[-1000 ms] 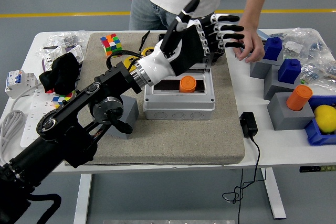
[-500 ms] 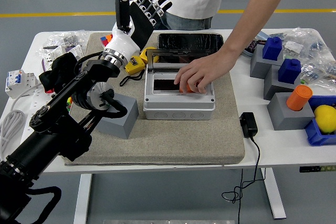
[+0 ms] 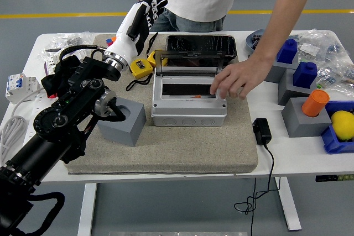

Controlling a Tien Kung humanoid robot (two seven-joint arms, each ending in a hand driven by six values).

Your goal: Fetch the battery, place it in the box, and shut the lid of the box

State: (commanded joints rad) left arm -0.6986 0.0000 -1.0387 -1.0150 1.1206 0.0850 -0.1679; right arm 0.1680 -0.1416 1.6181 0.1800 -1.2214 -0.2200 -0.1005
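Note:
The grey box stands mid-mat with its dark lid tilted up at the back. Inside the opening only a thin orange sliver of the battery shows. A person's hand hovers over the box's right end, fingers bent down at the opening's edge. My left hand is raised above the mat's far-left corner, well clear of the box, fingers spread and empty. A second orange cylinder stands in a grey block at the right. My right arm is out of view.
A grey block with a hole sits left of the box, a yellow tape measure behind it. Blue blocks, a yellow fruit and a black adapter lie to the right. Black cloth and plastic bags crowd the left.
My left hand swung off the box to the far left. The person's hand reached into the box, then drew right; the upright orange battery now shows only as a sliver.

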